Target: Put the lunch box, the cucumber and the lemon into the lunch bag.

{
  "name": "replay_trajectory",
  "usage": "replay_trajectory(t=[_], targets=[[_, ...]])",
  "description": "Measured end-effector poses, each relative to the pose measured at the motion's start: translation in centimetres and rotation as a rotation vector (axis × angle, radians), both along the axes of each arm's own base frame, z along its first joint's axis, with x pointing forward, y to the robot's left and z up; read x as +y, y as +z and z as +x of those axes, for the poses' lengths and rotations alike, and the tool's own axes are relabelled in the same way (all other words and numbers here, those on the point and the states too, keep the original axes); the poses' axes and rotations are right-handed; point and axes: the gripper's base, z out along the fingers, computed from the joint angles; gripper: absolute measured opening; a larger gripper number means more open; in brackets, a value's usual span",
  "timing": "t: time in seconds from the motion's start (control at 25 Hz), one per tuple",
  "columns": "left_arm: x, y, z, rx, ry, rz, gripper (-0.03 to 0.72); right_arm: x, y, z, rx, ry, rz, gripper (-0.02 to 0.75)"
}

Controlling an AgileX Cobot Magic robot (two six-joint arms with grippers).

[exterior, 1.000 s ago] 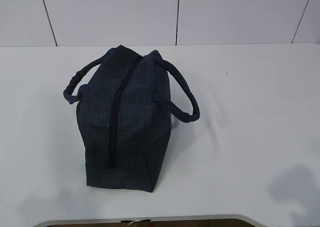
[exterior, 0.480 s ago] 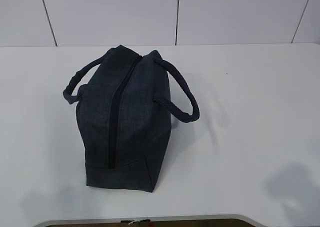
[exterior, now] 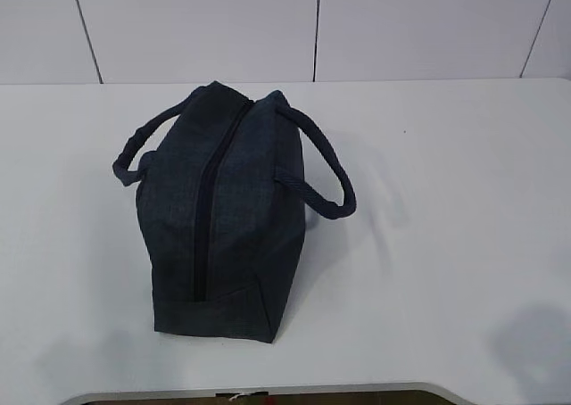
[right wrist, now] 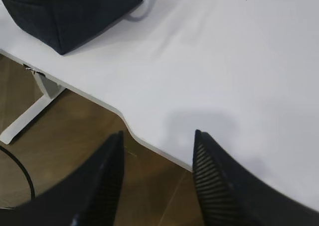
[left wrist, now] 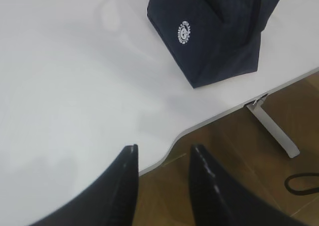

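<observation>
Stood upright on a smooth matte white table (exterior: 446,200): the lunch bag (exterior: 223,218), dark navy woven fabric with a faint heathered grain, boxy at the base and tapering to a ridge along the top. Ran along that ridge from far end to near end: a long black zipper (exterior: 203,218), closed as far as visible. Arched out from either flank: two padded loop handles, the left handle (exterior: 134,155) short and bunched, the right handle (exterior: 326,177) a fuller curve with ribbed, cord-like texture, drooping toward the tabletop. Showed on the bag's side in the left wrist view: a small round white logo (left wrist: 184,33) printed on the cloth.

Hung over the table's curved near edge, well apart from the bag: the left gripper (left wrist: 162,173), glossy black tapered fingers parted, nothing between them. Hovered likewise near the front edge, off to the other side: the right gripper (right wrist: 157,171), its matte black fingers spread wider, inner face of one pad finely ribbed, gripping nothing.

Seen below the table edge: brown wood-grain floor (right wrist: 75,131), a white metal table leg (left wrist: 276,131), a loop of black cable (left wrist: 301,182).

Not visible anywhere: lunch box, cucumber, lemon.
</observation>
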Motion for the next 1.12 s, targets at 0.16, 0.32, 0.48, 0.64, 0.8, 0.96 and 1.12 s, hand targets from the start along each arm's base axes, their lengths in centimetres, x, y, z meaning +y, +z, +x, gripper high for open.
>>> replay_trajectory(t=[0.16, 0.32, 0.48, 0.64, 0.8, 0.96, 1.12], targets=[[0.02, 0.0, 0.03, -0.002, 0.015, 0.003, 0.242, -0.25, 0.01, 0.09, -0.014, -0.018, -0.022, 0.371], [-0.04, 0.01, 0.11, -0.004, 0.099, 0.005, 0.242, -0.32, 0.0, 0.11, -0.018, -0.052, -0.032, 0.371], [-0.15, 0.01, 0.25, -0.004, 0.264, 0.006, 0.242, -0.23, 0.0, -0.04, -0.016, -0.196, -0.035, 0.371], [-0.23, 0.01, 0.37, -0.003, 0.389, 0.007, 0.242, -0.13, 0.0, -0.18, -0.014, -0.333, -0.036, 0.371], [-0.23, 0.01, 0.38, -0.004, 0.404, 0.008, 0.242, -0.08, 0.0, -0.22, -0.01, -0.388, -0.026, 0.371], [-0.23, 0.01, 0.38, -0.004, 0.404, 0.008, 0.242, -0.02, 0.0, -0.23, -0.006, -0.392, -0.011, 0.371], [-0.23, 0.01, 0.38, -0.004, 0.404, 0.008, 0.242, -0.02, 0.0, -0.23, -0.006, -0.394, -0.009, 0.371]])
